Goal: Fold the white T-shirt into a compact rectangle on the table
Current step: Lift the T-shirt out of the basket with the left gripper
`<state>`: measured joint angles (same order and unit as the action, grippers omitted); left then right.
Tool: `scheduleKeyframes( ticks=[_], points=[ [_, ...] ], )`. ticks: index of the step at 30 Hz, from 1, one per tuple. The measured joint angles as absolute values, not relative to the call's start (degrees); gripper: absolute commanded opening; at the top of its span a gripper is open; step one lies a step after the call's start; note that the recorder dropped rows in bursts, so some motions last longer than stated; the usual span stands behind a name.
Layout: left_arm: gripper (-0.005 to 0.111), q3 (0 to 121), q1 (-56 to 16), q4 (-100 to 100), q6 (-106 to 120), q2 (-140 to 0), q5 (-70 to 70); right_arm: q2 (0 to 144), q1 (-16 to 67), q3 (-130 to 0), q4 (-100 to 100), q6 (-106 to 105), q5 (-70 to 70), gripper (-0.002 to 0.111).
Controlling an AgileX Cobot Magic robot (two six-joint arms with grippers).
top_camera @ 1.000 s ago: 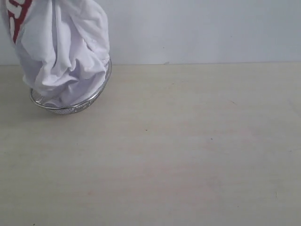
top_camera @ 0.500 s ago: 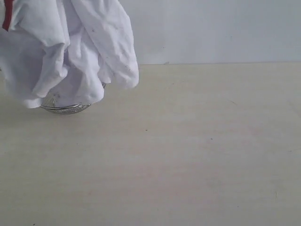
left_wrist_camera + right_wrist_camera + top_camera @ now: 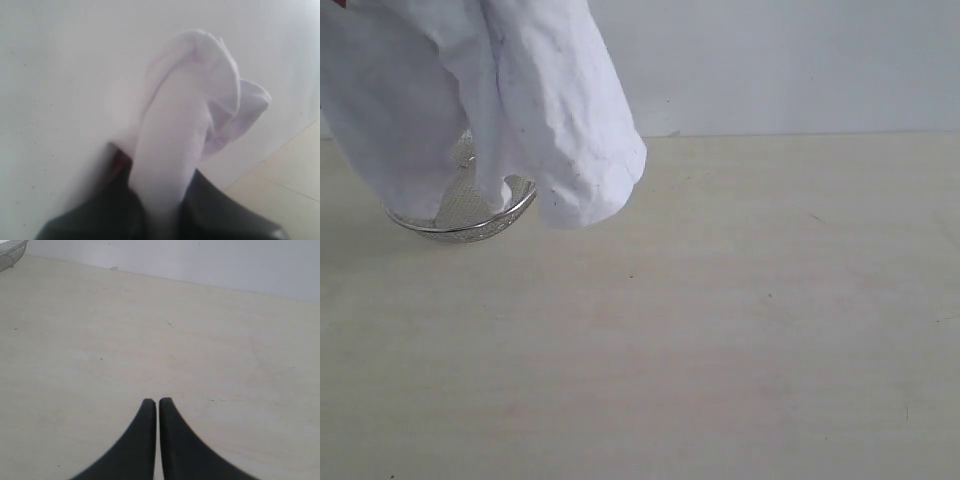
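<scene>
1. Your left pincer (image 3: 162, 202) is clamping a bunch of the white T-shirt (image 3: 535, 110) between narrow jaws, holding it up so the cloth is hanging free.
2. You are seeing the shirt dangling over the wire basket (image 3: 470, 228), one fold drooping beside its rim; nothing is lying spread on the table (image 3: 740, 330) yet.
3. Your right pincer (image 3: 157, 405) is hovering closed and empty over bare tabletop, probably leaving room for laying the shirt out.

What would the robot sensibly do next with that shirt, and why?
Probably swing the left claw toward the open table and lower the white T-shirt there. The shirt hangs bunched from that claw, its lowest folds by the wire basket, so it cannot be spread or folded yet. The right claw is shut and empty.
</scene>
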<state>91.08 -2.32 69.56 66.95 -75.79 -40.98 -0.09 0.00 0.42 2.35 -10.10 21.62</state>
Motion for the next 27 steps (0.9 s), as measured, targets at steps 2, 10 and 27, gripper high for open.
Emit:
scheduleKeyframes(
  ticks=[2,10,27],
  points=[
    [0.004,91.49,-2.32,70.24,66.95,-75.79,-43.22,-0.09,0.0,0.42,2.35,-10.1,21.62,0.0],
    [0.004,92.65,-2.32,69.07,66.51,-73.85,-49.58,-0.09,0.0,0.42,2.35,-10.1,20.19,0.0],
    [0.004,93.0,-2.32,64.57,59.69,-68.98,-60.09,0.04,0.0,-4.89,13.54,16.2,-9.02,0.0]
  ],
)
